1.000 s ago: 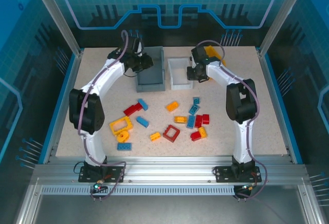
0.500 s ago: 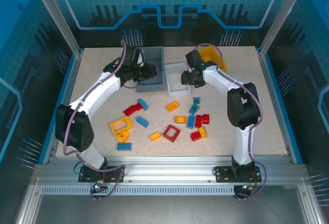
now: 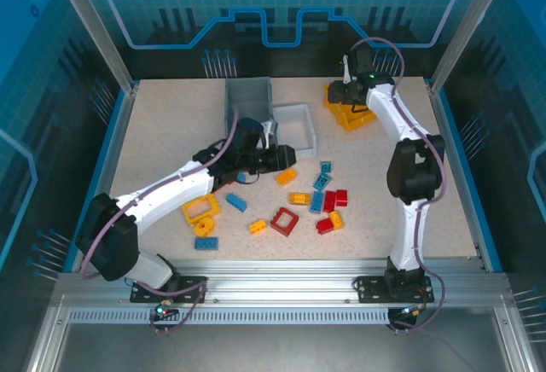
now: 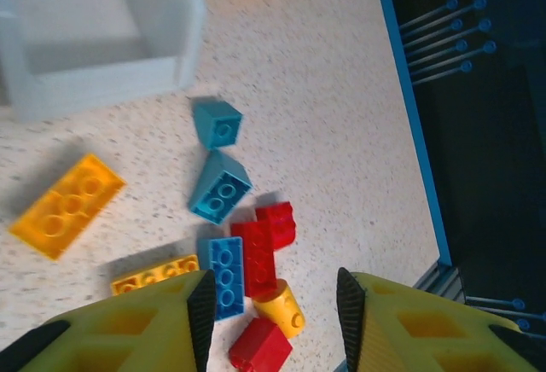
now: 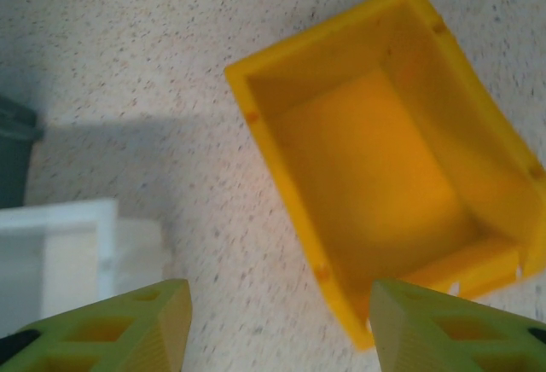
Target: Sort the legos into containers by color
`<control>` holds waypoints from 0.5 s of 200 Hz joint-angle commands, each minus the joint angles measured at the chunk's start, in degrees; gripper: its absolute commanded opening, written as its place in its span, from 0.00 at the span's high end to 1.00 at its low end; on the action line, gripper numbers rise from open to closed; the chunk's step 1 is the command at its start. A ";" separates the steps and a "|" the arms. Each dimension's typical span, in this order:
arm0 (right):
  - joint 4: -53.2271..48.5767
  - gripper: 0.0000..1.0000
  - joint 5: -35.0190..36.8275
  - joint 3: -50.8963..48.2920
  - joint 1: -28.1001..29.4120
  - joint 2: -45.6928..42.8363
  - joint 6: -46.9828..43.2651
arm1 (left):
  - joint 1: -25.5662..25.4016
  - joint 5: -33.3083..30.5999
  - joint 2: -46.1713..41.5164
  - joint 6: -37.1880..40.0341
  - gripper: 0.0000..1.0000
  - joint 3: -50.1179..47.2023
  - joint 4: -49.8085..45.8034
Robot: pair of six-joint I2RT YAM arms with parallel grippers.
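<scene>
I was at the pick-up stage: left gripper opening over the bricks in front of the white bin, right gripper gaping empty over the yellow bin beside it, so next I'd lower and pinch one.
</scene>
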 commanded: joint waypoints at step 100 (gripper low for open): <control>-16.00 0.64 -0.29 23.27 -1.01 20.29 -5.30 | -7.60 -8.78 -9.03 -2.56 0.54 -7.64 4.66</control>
